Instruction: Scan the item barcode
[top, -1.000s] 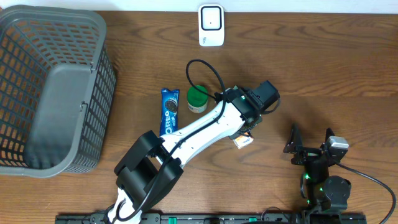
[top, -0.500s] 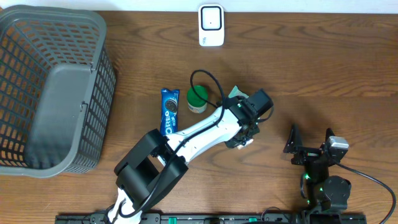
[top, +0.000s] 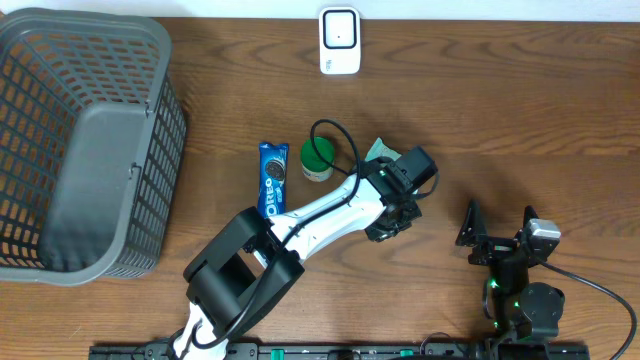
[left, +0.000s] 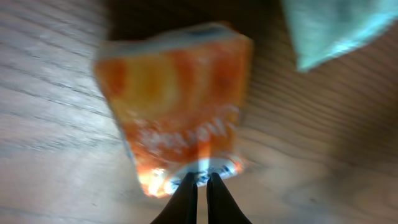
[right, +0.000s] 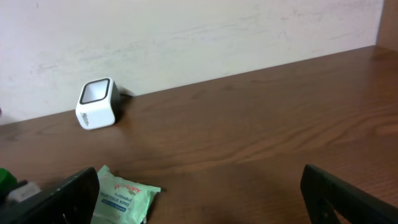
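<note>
The left jaws are shut and empty over an edge of the orange packet (left: 177, 106) near the bench's middle; the right jaws gape empty. Once the packet is gripped, the arm should lift steadily, barcode facing the scanner (top: 339, 40) at the far edge.

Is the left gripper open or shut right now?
Shut: the left gripper has its fingertips nearly together, holding nothing, just over the orange packet's edge.

You're looking at a dark brown wooden table (top: 560, 110), its grain running side to side, a soft sheen where light catches it, a plain off-white wall (right: 186, 37) rising at its far edge, faintly marked, even indoor light, soft shadows
</note>
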